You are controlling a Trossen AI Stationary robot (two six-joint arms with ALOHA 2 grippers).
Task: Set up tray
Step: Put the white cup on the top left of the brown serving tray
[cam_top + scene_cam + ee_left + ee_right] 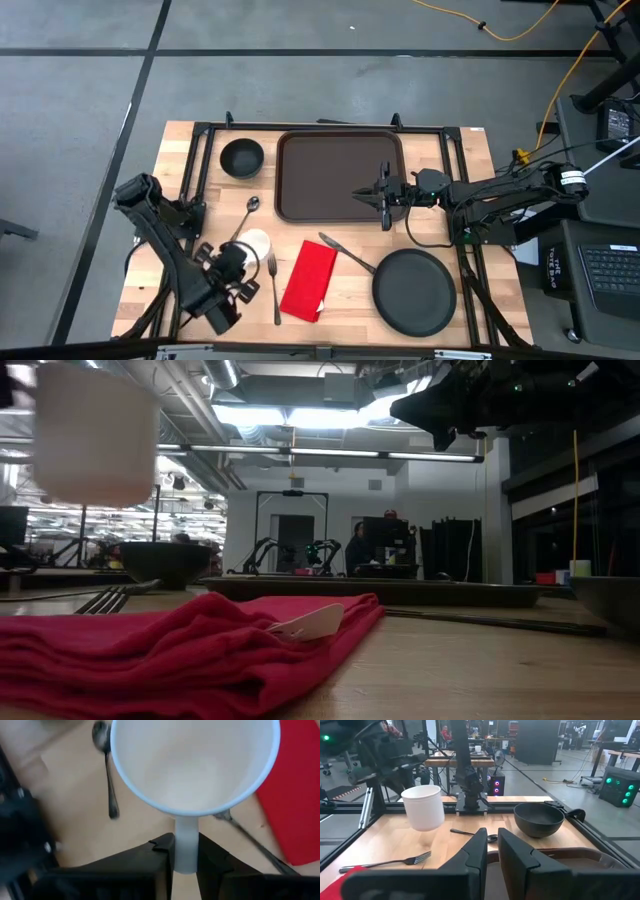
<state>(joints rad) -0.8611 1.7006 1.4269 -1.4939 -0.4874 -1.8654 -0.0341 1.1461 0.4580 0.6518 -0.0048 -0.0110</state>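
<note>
A white cup [423, 807] hangs in the air above the table's near left part, over the spoon [247, 215] and the fork [274, 285]. My left gripper [185, 855] is shut on the cup's handle. The dark brown tray [320, 180] lies at the table's far middle, bare. My right gripper [365, 196] hovers level over the tray's right half, pointing toward the table's left. Its fingers [477, 855] stand close together with nothing between them. My left gripper pinches the cup's handle [185, 842] between its two fingers, just below the cup's rim. The fingers slant down from the table's near left side. The cup [95, 435] is lifted clear of the table, mouth up and slightly tilted.
A black bowl [242, 158] stands left of the tray. A red napkin [310, 280] lies at the near middle, with a knife [347, 253] and a round black plate [414, 291] to its right. A person stands in the room behind the table.
</note>
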